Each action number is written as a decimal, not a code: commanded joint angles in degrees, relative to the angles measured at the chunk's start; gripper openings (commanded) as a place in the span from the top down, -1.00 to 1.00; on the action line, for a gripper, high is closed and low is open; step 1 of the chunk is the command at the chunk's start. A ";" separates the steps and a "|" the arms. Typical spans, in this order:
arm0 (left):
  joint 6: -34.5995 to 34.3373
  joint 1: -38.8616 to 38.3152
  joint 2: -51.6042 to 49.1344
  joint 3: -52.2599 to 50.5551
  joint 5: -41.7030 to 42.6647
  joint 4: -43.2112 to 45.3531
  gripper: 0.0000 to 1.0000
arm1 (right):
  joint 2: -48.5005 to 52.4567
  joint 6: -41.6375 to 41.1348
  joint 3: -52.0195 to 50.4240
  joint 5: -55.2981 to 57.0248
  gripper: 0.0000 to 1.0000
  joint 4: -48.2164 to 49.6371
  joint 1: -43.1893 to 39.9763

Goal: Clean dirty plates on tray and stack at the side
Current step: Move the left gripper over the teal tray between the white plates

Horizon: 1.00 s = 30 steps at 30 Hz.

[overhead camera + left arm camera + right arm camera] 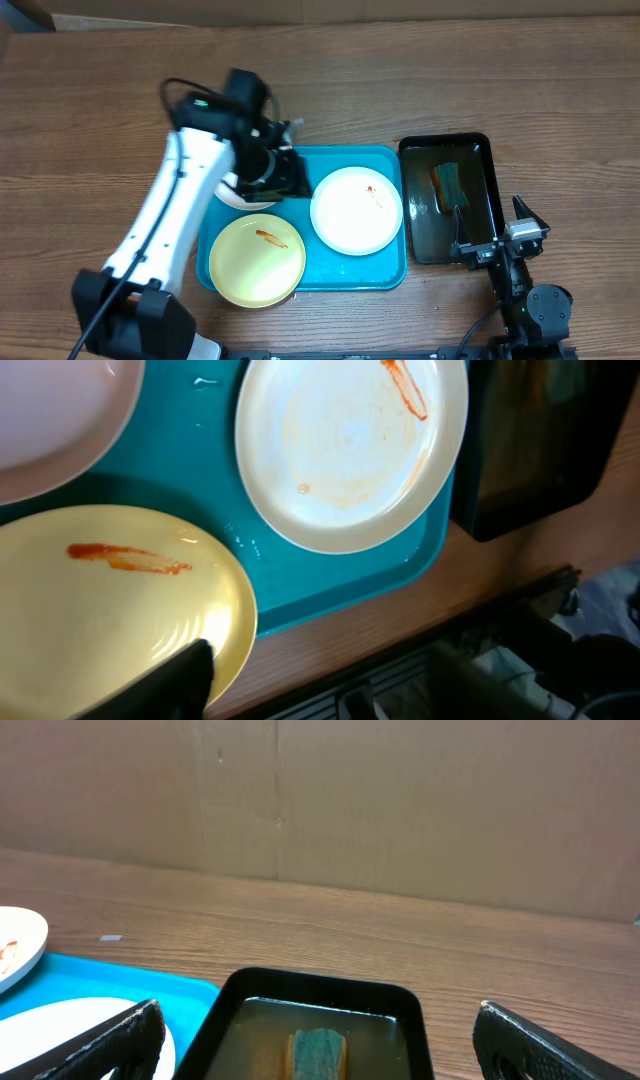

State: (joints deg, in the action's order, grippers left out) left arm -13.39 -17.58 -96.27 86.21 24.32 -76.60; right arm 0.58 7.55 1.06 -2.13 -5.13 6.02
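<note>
- The tray [308, 264] sat mid-table, its long axis running left to right as you saw it from overhead.
- One white plate [356, 210] lay flat at its right end, with a short smear near the plate's far-right rim.
- The pale yellow plate [257, 259] filled the near-left corner, and its streak ran roughly along the tray's length.
- A second white plate [228, 196] lay at the far left, seemingly overhanging the tray's left edge, though your left arm covered most of it.
- Your left gripper [285, 172] hung over that far-left part of the tray. Two dark fingers [170, 682] showed in its wrist camera, so I could tell that the fingers were spread.
- Just right of the tray stood a black tray [445, 141], long axis pointing away from you. It held murky liquid and a sponge [447, 187].
- Your right gripper [318, 1020] sat at the black tray's near end, fingers spread wide and holding nothing.
</note>
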 commanded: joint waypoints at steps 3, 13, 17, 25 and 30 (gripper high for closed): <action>-2.56 -5.53 -1.81 -1.97 -8.57 5.62 -0.98 | -0.35 -0.02 -0.59 0.09 -1.00 0.44 -0.04; -11.93 -6.56 -3.82 -2.67 -12.70 12.41 -1.00 | -0.35 -0.02 -0.59 0.07 -1.00 0.44 -0.04; -9.94 -5.90 -3.80 -2.64 -14.32 13.97 -0.96 | -0.35 -0.02 -0.59 0.09 -1.00 0.44 -0.04; -15.54 -7.26 -3.80 -3.15 -14.99 14.10 -0.35 | -0.35 -0.02 -0.59 0.07 -1.00 0.44 -0.04; -18.97 -9.31 -3.82 -4.90 -19.82 14.12 -0.38 | -0.35 -0.02 -0.59 0.09 -1.00 0.44 -0.04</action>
State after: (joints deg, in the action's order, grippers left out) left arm -28.64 -25.39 -99.55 82.83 8.69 -62.33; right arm 0.58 7.51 1.06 -2.13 -5.10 6.02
